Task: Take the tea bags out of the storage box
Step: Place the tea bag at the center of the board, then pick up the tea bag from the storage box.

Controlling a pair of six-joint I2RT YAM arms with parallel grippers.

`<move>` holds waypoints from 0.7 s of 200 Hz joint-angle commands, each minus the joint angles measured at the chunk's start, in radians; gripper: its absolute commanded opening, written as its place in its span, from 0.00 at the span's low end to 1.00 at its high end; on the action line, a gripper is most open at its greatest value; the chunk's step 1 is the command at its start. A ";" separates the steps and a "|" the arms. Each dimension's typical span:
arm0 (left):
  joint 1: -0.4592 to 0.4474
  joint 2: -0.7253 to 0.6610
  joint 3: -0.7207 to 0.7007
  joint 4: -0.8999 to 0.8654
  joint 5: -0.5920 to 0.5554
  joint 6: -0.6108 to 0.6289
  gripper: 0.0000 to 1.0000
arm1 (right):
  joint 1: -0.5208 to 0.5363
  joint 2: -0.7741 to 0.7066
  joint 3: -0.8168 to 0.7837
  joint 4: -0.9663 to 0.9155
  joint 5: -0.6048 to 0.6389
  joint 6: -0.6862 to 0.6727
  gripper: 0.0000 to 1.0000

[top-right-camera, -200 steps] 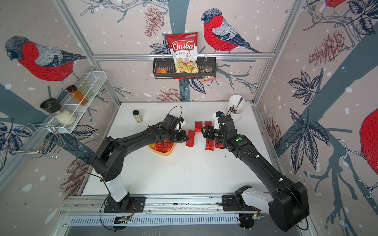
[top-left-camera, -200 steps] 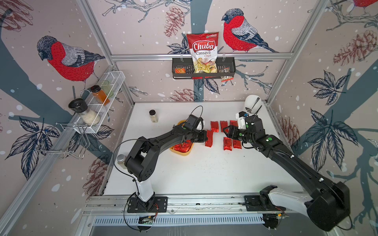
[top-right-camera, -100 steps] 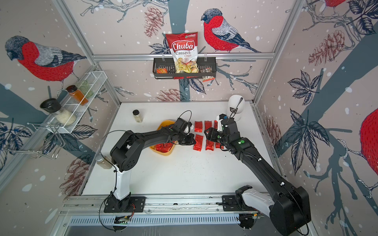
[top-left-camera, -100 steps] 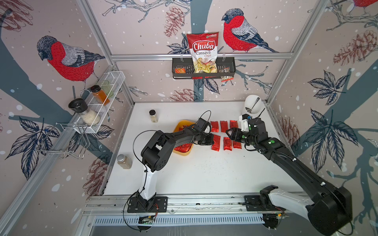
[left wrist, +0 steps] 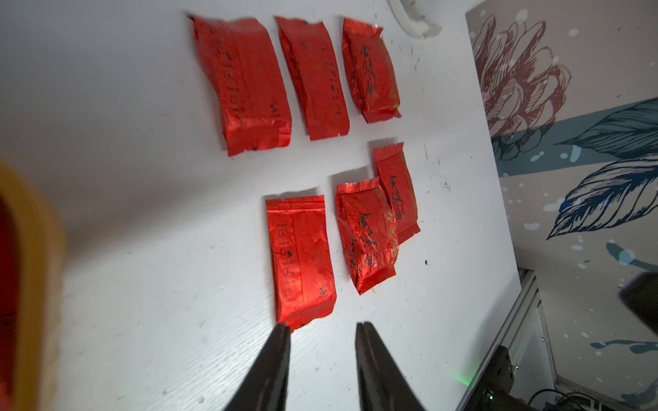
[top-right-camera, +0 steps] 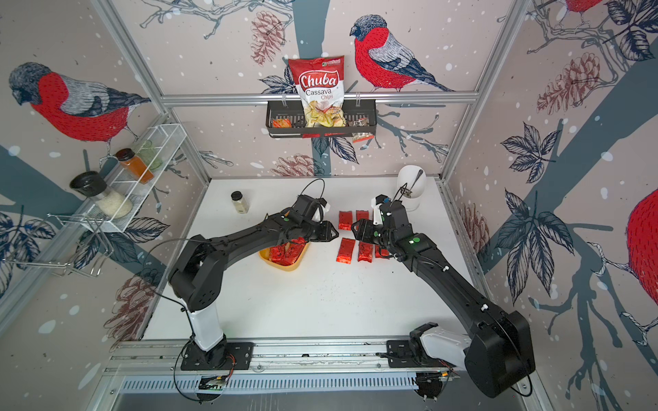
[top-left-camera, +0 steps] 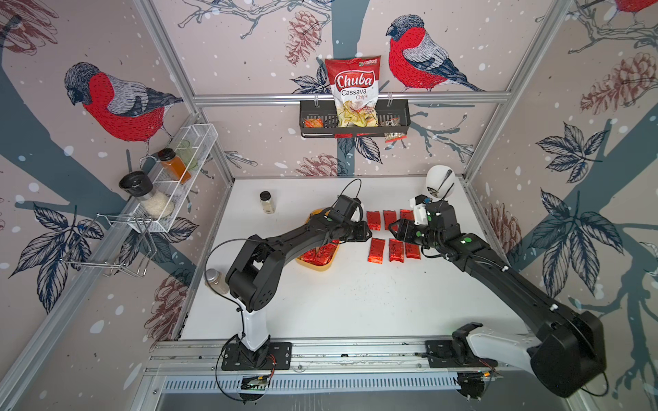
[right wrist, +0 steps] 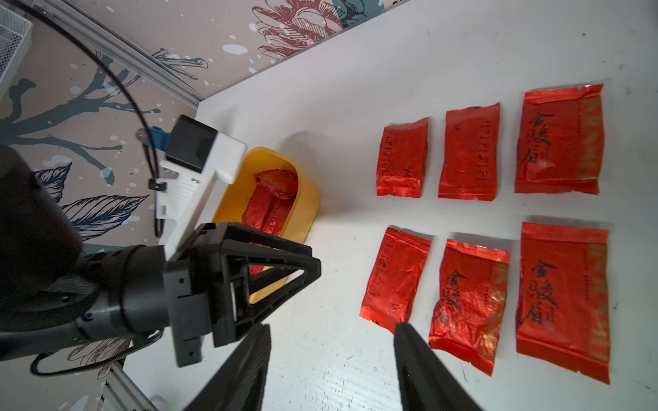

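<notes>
Left tool (left wrist: 322, 325) part-open, empty; right tool (right wrist: 332, 327) wider, empty.

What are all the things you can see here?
tea bags: six, red, two rows on the table
more tea bags: red, count hidden, in the box
box: one, yellow, on the table
jars: two, clear, on the table, one at the back, one near the left wall
chips bag: one, red and white, in the basket
basket: one, black, back wall
rack: one, white, left wall
bottles: at least two, in the rack
cup: one, white, back right corner, holding a spoon
left gripper: black, open, empty
right gripper: black, open, empty
</notes>
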 commanded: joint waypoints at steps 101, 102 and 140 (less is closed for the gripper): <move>0.315 -0.151 -0.280 0.191 -0.040 -0.139 0.39 | 0.224 0.348 0.231 0.083 0.026 0.029 0.59; 0.315 -0.149 -0.278 0.192 -0.040 -0.140 0.39 | 0.224 0.349 0.231 0.083 0.026 0.029 0.59; 0.347 -0.077 -0.255 0.230 -0.048 -0.165 0.42 | 0.230 0.365 0.233 0.078 0.031 0.023 0.59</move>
